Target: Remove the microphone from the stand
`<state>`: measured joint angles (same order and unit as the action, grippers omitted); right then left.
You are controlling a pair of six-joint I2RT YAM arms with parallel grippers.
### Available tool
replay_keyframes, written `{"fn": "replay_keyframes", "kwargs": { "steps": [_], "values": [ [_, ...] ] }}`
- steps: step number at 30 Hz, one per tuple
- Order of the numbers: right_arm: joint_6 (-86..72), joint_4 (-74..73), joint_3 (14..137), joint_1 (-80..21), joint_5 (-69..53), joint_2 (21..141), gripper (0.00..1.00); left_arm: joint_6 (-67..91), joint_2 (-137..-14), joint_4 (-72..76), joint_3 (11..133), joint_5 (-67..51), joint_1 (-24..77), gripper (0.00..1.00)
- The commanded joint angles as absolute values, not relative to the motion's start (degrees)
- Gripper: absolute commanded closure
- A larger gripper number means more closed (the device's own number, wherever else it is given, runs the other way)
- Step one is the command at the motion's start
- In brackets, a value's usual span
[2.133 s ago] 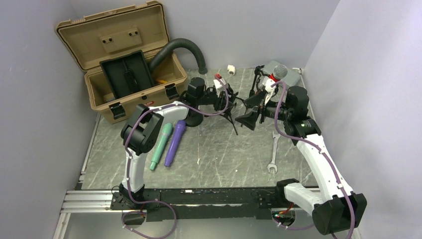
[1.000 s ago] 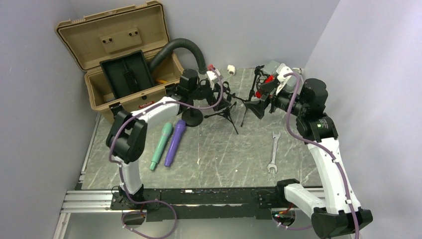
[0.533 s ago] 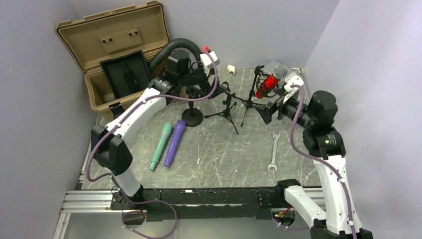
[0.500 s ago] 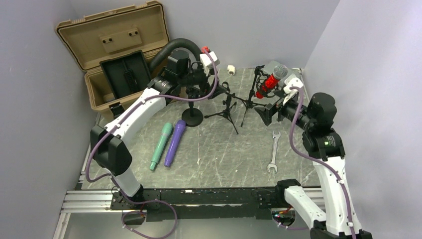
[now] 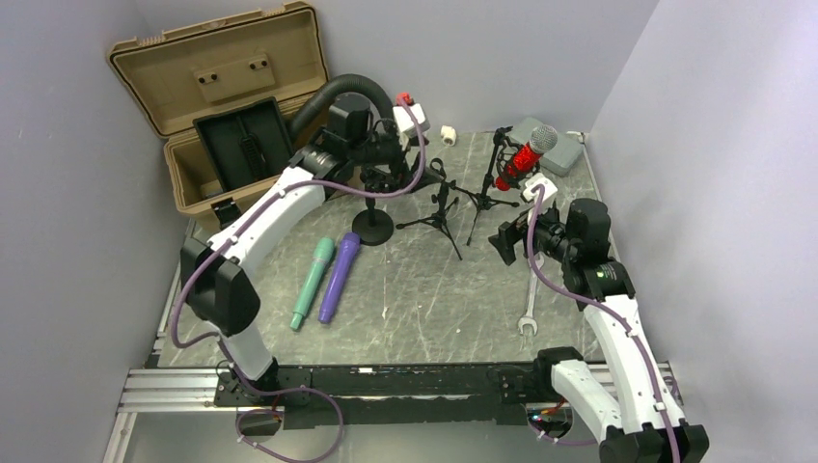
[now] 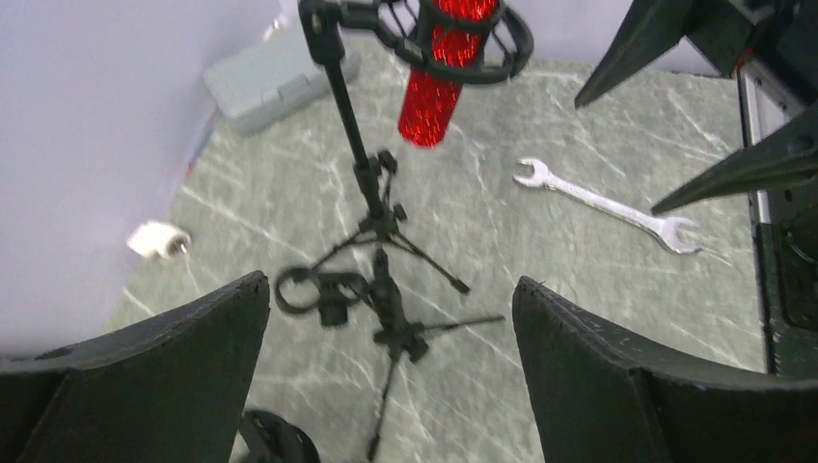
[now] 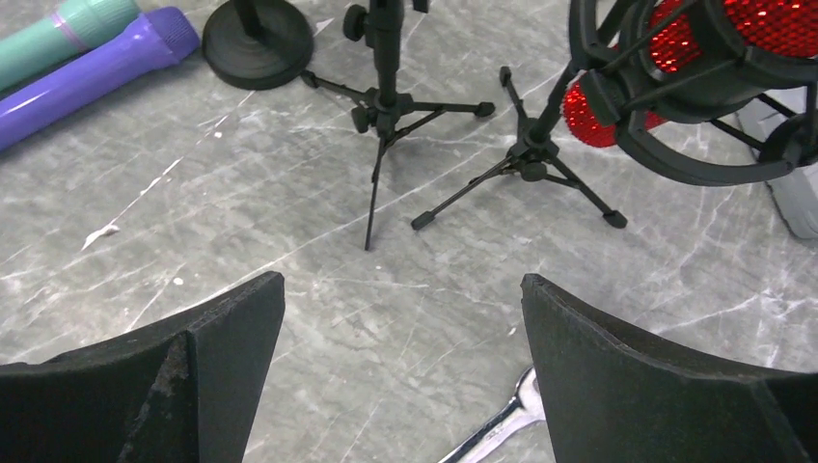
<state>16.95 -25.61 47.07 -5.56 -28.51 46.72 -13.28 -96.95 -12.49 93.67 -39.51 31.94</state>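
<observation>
**Microphone seated in its stand; both grippers open and empty**

Tan hard-shell case [image 5: 222, 106], lid raised, stands at far left, with a ribbed black hose [image 5: 352, 92] arching beside it. On the grey, marble-veined counter [image 5: 415, 309] two smooth cylindrical microphones lie side by side, one teal [image 5: 311, 283], one purple [image 5: 339, 277]. Just right of them stands a disc-based stand [image 5: 372, 224]. The left gripper [image 6: 386, 285] hovers over the far middle of the counter, its matte black wedge fingers spread wide with nothing between them. Below it sits a thin black tripod [image 5: 439, 207] with an empty clip ring. To its right, a second tripod stand [image 7: 529, 164] carries the red microphone [image 5: 521, 159]. The microphone has a glittering barrel and a silver mesh head, and rests tilted inside a black ring-shaped shock mount [image 7: 675, 159]. The right gripper [image 7: 400, 280] is on the near side of this stand, jaws apart, holding nothing and clear of the microphone. A flat steel double-ended wrench [image 5: 529, 294] lies on the counter near it. A grey moulded box [image 5: 555, 145] occupies the far right corner.
</observation>
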Motion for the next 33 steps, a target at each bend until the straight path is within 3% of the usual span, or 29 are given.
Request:
{"fn": "replay_keyframes", "kwargs": {
  "steps": [1, 8, 19, 30, 33],
  "values": [
    [17.1, -19.3, 45.5, -4.2, -27.0, 46.2, 0.06, -20.4, -103.5, -13.6, 105.2, -46.2, 32.0, 0.03],
    [18.8, -21.6, 42.9, -1.9, -29.0, 45.0, 0.06, -25.0, -120.1, -14.0, 126.5, -50.3, 32.7, 0.01],
    [18.9, -22.3, 41.8, -0.9, -31.2, 44.9, 0.06, -18.9, -131.4, -0.7, 129.0, -46.6, 36.3, 0.02],
    [19.3, -24.1, 42.1, -0.8, -31.1, 43.9, 0.06, -10.0, -138.8, 8.0, 134.1, -46.6, 37.2, 0.13],
    [19.4, -24.1, 42.0, -0.7, -30.9, 43.9, 0.06, -9.4, -139.5, 9.3, 134.4, -46.4, 37.7, 0.28]
  ]
}}
